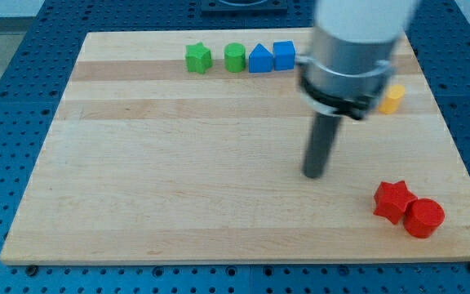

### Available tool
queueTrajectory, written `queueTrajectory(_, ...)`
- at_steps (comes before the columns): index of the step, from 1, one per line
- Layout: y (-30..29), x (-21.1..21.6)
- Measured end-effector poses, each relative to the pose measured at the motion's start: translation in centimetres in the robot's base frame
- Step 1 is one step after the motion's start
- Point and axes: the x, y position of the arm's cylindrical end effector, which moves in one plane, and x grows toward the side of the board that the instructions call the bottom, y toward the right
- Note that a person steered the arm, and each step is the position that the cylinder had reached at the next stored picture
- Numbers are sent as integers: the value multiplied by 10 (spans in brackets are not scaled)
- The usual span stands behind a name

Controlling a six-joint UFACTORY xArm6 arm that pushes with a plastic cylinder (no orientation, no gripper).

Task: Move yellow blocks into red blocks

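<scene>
A: Starting from my tip (313, 174): it stands on bare wood and touches no block. It is only a straight rod, so it has nothing to spread or press together, and it is pinching nothing.

B: Where is the yellow one from there?

A: The yellow block (392, 99) is up and to the view's right of my tip, near the right edge of the board (137, 204). The arm's grey body covers its left part, so I cannot tell its shape, and I cannot tell if a second yellow block hides behind the arm.

B: And the red blocks?

A: They are down and to the right of my tip, near the bottom right corner. The red star (393, 200) and the red cylinder (423, 218) touch each other. The yellow block is well apart from them.

B: So how far is the task?

A: I judge it is not yet done. The yellow block must go down toward the red pair, so my tip must first go above it.

B: Other things?

A: Up and to the left of my tip is a row: a green star (198, 58), a green cylinder (234, 58), a blue triangular block (259, 59) and a blue cube (284, 55). There are no containers here.
</scene>
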Motion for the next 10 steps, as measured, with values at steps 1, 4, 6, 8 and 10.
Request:
queueTrajectory(1,-16,-86)
queueTrajectory(4,71,-123)
queueTrajectory(6,104,-115)
queueTrajectory(8,125,-59)
queueTrajectory(10,119,-71)
